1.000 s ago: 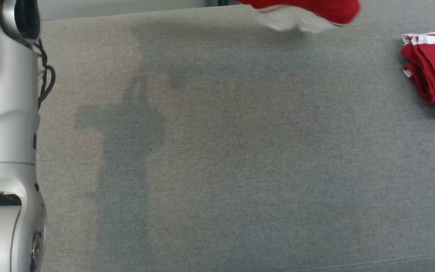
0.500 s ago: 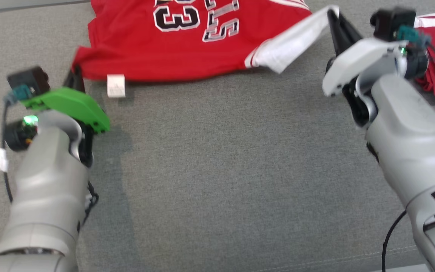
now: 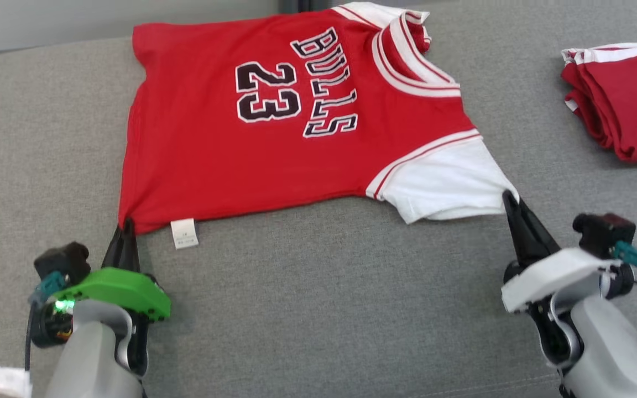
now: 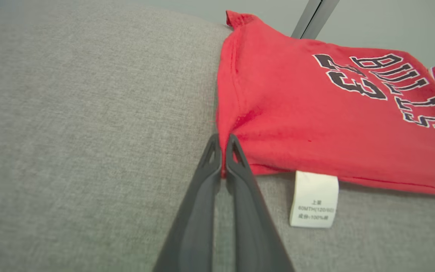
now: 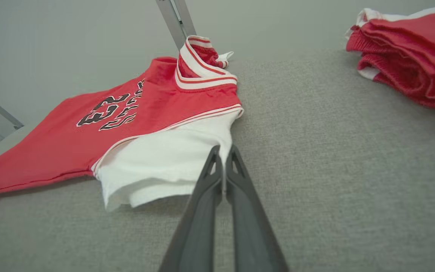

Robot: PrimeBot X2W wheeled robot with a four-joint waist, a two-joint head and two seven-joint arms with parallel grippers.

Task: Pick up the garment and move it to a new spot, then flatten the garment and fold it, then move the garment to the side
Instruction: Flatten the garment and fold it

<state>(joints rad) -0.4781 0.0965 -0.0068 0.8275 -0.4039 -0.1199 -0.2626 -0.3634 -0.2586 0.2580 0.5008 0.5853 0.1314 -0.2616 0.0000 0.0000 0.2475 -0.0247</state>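
Head view: red Bulls jersey [image 3: 274,149] spread flat, upper centre.
Both jaws clamped: left gripper [image 3: 126,228] on hem corner [image 3: 130,217], right gripper [image 3: 510,200] on white sleeve [image 3: 445,185], likely tensioning it.

Bare grey upholstery [image 3: 324,298] is offered between the left gripper [image 3: 126,224] and the right gripper [image 3: 508,195], on the near side of the red jersey [image 3: 202,166], interrupted only by a white care label [image 3: 184,233]. The far half is covered by the jersey. The right edge is blocked by a folded red garment [image 3: 625,105], parted from the white sleeve [image 3: 445,185] by a bare strip.
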